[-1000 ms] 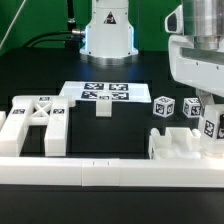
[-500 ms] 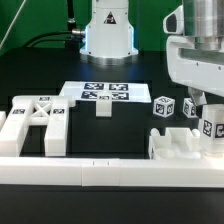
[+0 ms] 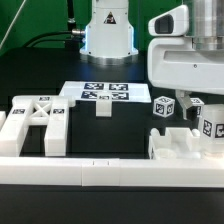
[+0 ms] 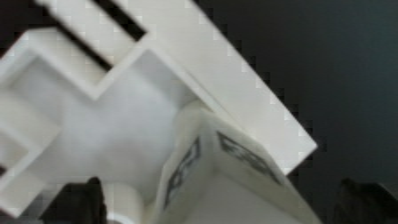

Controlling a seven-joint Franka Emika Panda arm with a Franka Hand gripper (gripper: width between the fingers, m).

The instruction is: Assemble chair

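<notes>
My tool hangs above the black worktop at the exterior view's right. It is open, though the fingers are blurred in the wrist view. Just below stand chunky white plastic leg blocks with square tags and a white slotted plastic slab. The white plastic X-braced panel lies well apart, at the exterior view's left.

The arm hangs at the exterior view's right, wrist pointing down. Its gripper is mostly hidden, and its 2 fingers are wide apart.
</notes>
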